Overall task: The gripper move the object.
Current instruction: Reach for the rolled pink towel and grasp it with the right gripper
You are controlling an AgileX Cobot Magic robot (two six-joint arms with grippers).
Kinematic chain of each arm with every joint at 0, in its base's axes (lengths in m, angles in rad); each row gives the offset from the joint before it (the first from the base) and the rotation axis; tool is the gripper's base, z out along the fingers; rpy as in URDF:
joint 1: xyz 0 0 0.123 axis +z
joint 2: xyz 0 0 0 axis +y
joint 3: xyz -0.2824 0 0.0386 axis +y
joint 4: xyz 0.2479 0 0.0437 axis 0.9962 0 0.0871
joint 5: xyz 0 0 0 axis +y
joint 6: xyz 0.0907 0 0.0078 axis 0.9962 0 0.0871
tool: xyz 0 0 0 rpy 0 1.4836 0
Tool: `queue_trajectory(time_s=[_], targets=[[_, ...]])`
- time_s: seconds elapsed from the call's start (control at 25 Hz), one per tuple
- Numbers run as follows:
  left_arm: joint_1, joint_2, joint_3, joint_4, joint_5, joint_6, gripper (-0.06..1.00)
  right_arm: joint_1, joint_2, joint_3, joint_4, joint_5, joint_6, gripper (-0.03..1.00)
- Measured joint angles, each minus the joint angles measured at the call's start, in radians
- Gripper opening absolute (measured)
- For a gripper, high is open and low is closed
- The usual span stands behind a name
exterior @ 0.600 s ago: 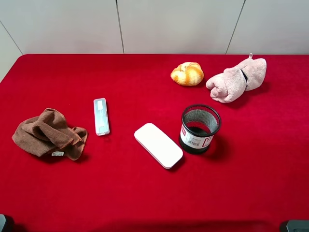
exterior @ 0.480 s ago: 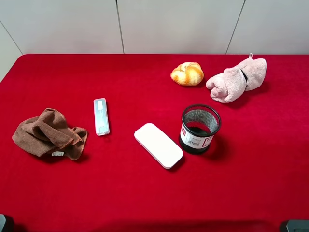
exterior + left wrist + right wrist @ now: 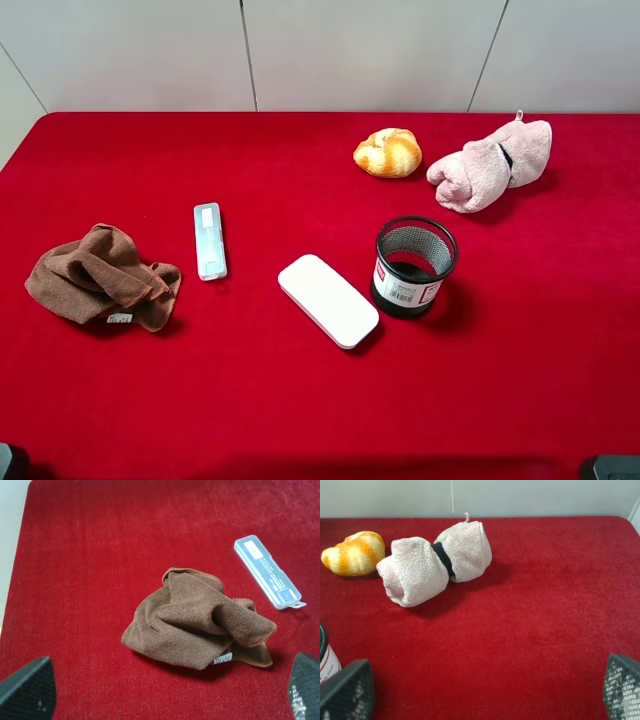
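Nothing has shifted in the last half second: from the left, the brown cloth (image 3: pixel 103 277), the clear plastic case (image 3: pixel 209 240), the white box (image 3: pixel 328 300), the bread roll (image 3: pixel 387 152), the mesh cup (image 3: pixel 414 266) and the rolled pink towel (image 3: pixel 490 165) lie apart on the red surface (image 3: pixel 300 410) exactly where they were. The left hand (image 3: pixel 165 692), spread wide and holding nothing, hangs above the cloth, while the right hand (image 3: pixel 482 690), equally wide and empty, faces the towel. So the move has not begun, and I cannot tell which object is meant; every one sits untouched.
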Motion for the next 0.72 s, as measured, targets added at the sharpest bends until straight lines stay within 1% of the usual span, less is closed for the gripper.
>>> queue_trajectory(time_s=[0.16,0.2,0.32,0.6,0.72], targets=[[0.000,0.000,0.000,0.000,0.000,0.000,0.92,0.000,0.039,-0.016,0.001,-0.025,0.000,0.69],[0.000,0.000,0.000,0.000,0.000,0.000,0.92,0.000,0.090,-0.035,0.001,-0.052,0.001,0.69],[0.000,0.000,0.000,0.000,0.000,0.000,0.92,0.000,0.205,-0.074,0.002,-0.080,0.002,0.69],[0.000,0.000,0.000,0.000,0.000,0.000,0.92,0.000,0.536,-0.198,0.008,-0.098,0.027,0.69],[0.000,0.000,0.000,0.000,0.000,0.000,0.92,0.000,0.675,-0.268,0.034,-0.100,0.051,0.69]])
